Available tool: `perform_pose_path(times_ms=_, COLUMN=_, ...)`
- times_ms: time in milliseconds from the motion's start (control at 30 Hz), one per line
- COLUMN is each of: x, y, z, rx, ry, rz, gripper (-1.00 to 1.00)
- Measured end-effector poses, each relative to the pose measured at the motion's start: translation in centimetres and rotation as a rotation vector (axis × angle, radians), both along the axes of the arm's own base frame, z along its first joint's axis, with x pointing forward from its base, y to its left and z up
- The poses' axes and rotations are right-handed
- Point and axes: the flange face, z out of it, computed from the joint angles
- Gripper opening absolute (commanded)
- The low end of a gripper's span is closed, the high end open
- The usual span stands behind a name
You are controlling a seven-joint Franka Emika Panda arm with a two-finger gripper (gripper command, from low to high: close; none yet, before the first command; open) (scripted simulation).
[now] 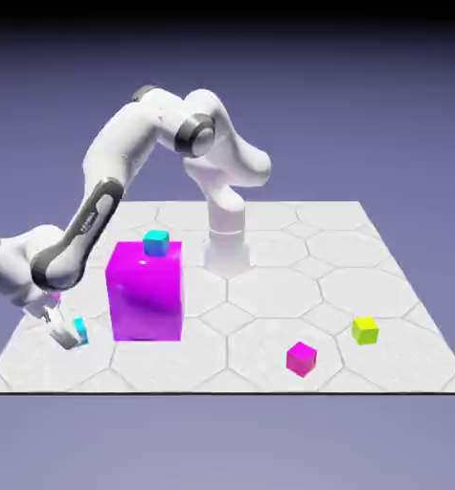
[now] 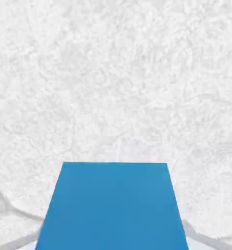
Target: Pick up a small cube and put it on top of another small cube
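The white two-finger gripper (image 1: 73,334) is clamping its jaws on the small cyan cube (image 2: 113,207), which is sitting squarely between them above the white table (image 2: 113,73).

white hex-tiled table (image 1: 298,287): big magenta block (image 1: 145,292) left of centre, small magenta cube (image 1: 302,358) lower right, yellow-green cube (image 1: 365,330) right, robot base (image 1: 227,251) top centre.

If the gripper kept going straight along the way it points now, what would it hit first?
Most likely the table. The gripper points down at the tiles by the exterior view's left edge, and a small cyan cube sits between its fingers, so that cube's underside would probably touch first. How much gap remains is unclear.
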Motion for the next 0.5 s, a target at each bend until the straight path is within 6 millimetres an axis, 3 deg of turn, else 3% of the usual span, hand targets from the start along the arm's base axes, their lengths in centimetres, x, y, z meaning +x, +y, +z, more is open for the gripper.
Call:
perform_pose_path(times_ms=133, x=-0.5, y=1.3, z=5.6, rx=0.000, ry=-0.051, rz=0.068, gripper=-1.00)
perform_pose_path(times_ms=500, x=-2.9, y=11.4, z=16.6, rx=0.035, ry=-0.039, rz=0.331, gripper=-1.00)
